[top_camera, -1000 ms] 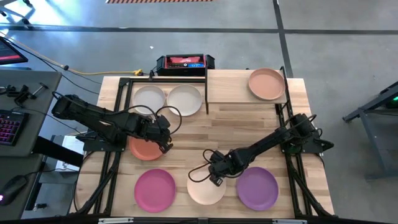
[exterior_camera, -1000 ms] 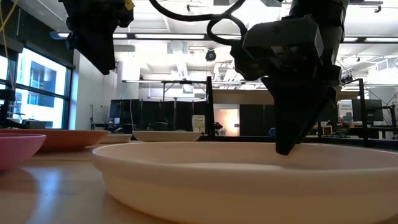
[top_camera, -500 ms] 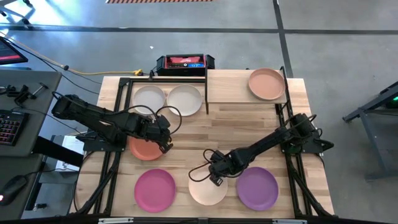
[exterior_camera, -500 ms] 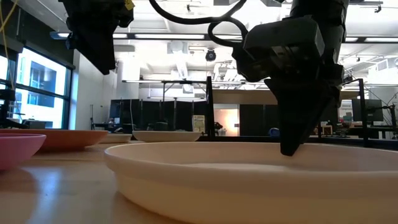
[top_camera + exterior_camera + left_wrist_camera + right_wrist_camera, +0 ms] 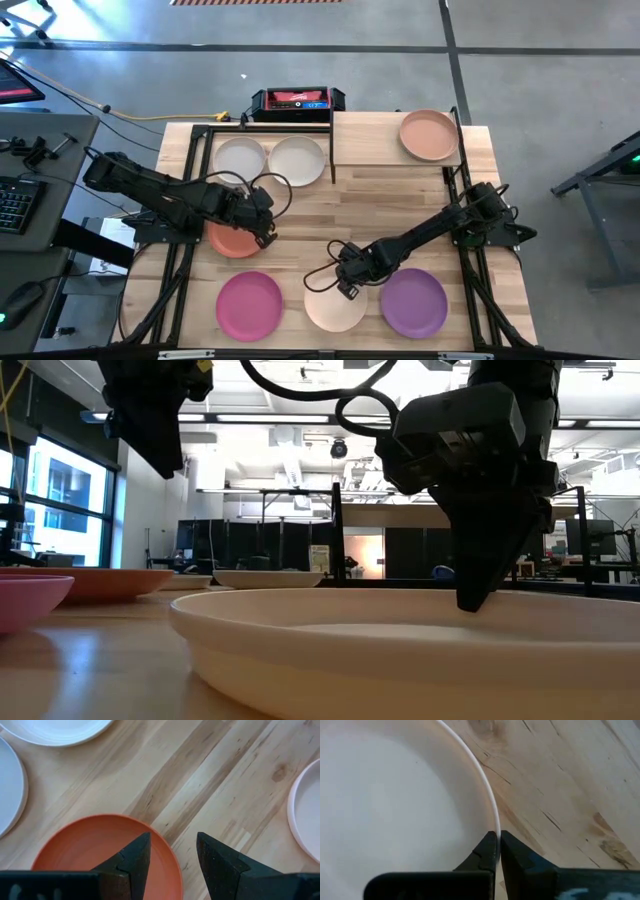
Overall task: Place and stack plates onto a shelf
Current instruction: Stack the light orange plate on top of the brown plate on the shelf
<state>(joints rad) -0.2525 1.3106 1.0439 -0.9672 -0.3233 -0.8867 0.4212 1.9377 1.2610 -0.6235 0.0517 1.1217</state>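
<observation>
Right jaws (image 5: 496,851) are pinching the cream plate (image 5: 333,305) rim, left jaws (image 5: 171,865) hovering spread over coral plate (image 5: 232,240); shelf (image 5: 380,140) is holding only one peach plate (image 5: 429,134).

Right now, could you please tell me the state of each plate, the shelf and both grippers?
Cream plate: on the table, rim pinched by the right gripper, fingers shut.
Coral red plate: flat on the table, ungripped.
Left gripper: fingers open, hovering over the coral red plate's edge.
Magenta plate: flat, untouched.
Purple plate: flat, untouched.
Two pale plates: side by side on the table.
Peach plate: on the shelf, alone.
</observation>
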